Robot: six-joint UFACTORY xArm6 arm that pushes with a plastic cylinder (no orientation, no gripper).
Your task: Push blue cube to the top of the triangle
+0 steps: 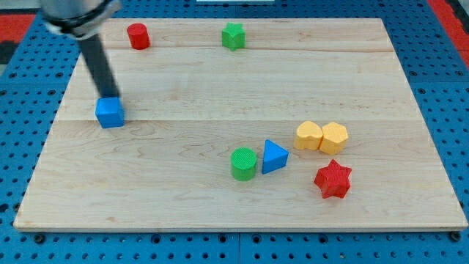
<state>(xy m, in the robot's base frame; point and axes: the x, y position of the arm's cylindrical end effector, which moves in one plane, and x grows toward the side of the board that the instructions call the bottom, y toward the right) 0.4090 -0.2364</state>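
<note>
The blue cube [110, 113] sits on the wooden board at the view's left. My tip [108, 97] is at the cube's top edge, touching it from the view's top. The dark rod rises up and to the left from there. The blue triangle [274, 156] lies right of centre toward the view's bottom, far to the right of the cube.
A green cylinder [244, 163] stands just left of the triangle. Two yellow blocks [321, 136] lie to its right. A red star [333, 179] is below them. A red cylinder [138, 36] and a green star [233, 35] sit near the board's top edge [308, 22].
</note>
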